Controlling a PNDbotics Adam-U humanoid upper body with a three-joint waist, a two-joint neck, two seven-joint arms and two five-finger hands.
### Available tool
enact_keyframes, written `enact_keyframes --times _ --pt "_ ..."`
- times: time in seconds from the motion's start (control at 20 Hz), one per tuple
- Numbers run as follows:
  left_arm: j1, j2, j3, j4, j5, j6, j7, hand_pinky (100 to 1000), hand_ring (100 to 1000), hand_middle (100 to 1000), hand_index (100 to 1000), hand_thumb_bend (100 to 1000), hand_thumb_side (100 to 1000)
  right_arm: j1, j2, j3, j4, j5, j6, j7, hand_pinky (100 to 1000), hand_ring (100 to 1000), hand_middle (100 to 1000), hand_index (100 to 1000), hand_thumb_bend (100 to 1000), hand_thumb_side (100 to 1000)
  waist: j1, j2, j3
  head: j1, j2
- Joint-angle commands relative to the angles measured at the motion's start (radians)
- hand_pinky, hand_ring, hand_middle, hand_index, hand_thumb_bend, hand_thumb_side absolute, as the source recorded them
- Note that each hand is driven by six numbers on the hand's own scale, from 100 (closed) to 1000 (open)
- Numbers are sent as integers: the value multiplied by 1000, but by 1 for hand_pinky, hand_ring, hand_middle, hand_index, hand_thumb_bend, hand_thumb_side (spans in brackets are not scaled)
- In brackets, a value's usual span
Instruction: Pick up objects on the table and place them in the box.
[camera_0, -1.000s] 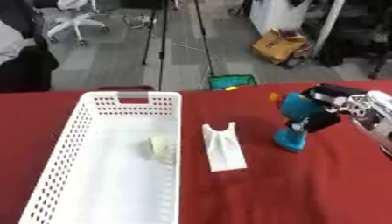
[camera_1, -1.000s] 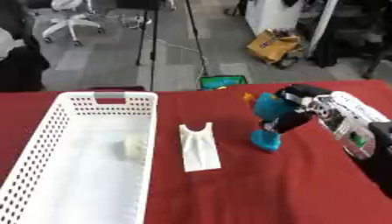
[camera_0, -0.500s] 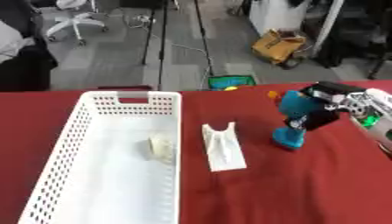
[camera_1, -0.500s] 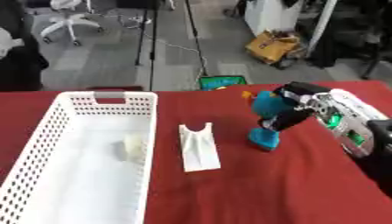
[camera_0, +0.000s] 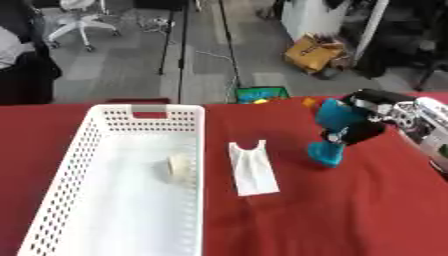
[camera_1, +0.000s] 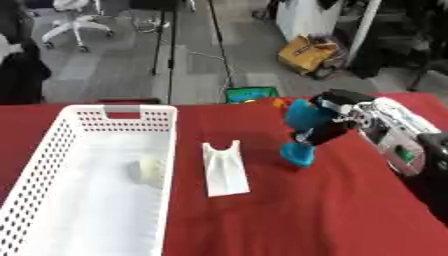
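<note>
A teal toy drill (camera_0: 332, 131) with an orange tip is held upright just above the red table (camera_0: 332, 220), right of centre. My right hand (camera_0: 365, 123) comes in from the right and has its dark fingers curled round the drill's body. A flat white piece (camera_0: 252, 167) with a notched top lies on the cloth between the drill and the white perforated box (camera_0: 66, 190). Inside the box, near its right wall, sits a pale roll (camera_0: 179, 166). My left hand shows in neither view.
Beyond the table's far edge is a grey floor with a green-and-blue item (camera_0: 261, 94), tripod legs (camera_0: 182, 45), an office chair (camera_0: 80, 20) and a tan bag (camera_0: 317, 50). A chair draped with dark and pale clothes stands at the far left.
The drill and my right hand have shifted slightly upward. The white piece, the box and the roll have stayed put.
</note>
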Motion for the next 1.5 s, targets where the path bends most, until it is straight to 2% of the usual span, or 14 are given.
enact_keyframes --times 0.05,0.8,1.1,1.5 --pt "-5 16 10 -10 -3 2 4 636 498 574 640 100 866 -29 -27 -8 -26 7 4 -1 150 273 248 396 100 520 -4 -28 -3 -2 -6" --pt "0 20 9 -10 -6 9 13 630 497 574 640 100 862 -79 -24 3 -54 24 5 28 116 252 221 384 100 514 -20 -41 -18 -1 0" --pt "3 21 7 -10 -8 16 20 627 497 573 639 100 861 -133 -19 16 -88 30 5 55 112 245 220 379 100 516 -36 -53 -25 -6 9" --pt "2 12 4 -10 -4 24 37 622 496 571 639 100 858 -219 20 36 -155 12 22 101 100 233 216 377 100 516 -51 -67 -23 -14 16"
